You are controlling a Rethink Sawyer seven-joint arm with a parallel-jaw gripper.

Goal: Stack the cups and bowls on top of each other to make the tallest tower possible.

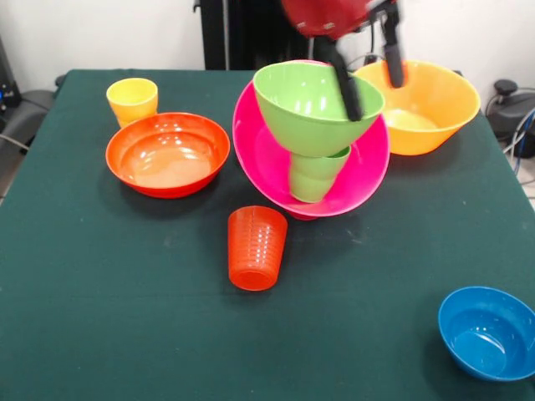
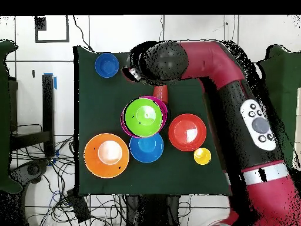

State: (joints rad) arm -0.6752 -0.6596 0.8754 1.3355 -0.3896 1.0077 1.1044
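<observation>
Nearest the front camera, a small glossy dark blue plastic bowl (image 1: 487, 332) is sitting close to the table's near corner, its rim almost reaching the picture's edge. Behind it, a ribbed orange-red plastic tumbler (image 1: 256, 248) is lying on its side with open green tabletop (image 1: 100, 317) spreading around it. At the middle, the tower is leaning: a large pink plastic bowl (image 1: 272, 163) is tilting toward the camera, holding a light green tumbler (image 1: 316, 175) with a lime green bowl (image 1: 311, 104) on top. The gripper (image 1: 371, 71) is blurring above, fingers spread, one dark finger (image 1: 348, 88) crossing the lime bowl's rim and the other over a large yellow-orange bowl (image 1: 435, 104). A medium blue bowl (image 2: 146, 147) is showing only from overhead, hidden behind the tower in front. A wide red-orange bowl (image 1: 167, 154) and yellow tumbler (image 1: 132, 100) are resting left.
</observation>
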